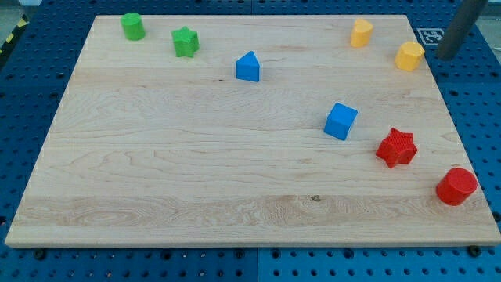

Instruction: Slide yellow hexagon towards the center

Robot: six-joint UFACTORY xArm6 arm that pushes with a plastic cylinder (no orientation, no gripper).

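Camera view: my tip [445, 56] stands at the counter's [196, 157] upper right edge, just beside the yellow hexagon [409, 56] on the view's right, a narrow gap between them. No claw is fitted, only the straight dark rod, which holds nothing. The hexagon lies near the counter's top right corner, well apart from the centre. A second yellow block [361, 33] sits to its upper left. Elsewhere: a green cylinder [132, 26] and green star [185, 41] at top left, a blue triangular block [247, 67], a blue cube [340, 121], a red star [397, 148] and a red cylinder [456, 186] at lower right.
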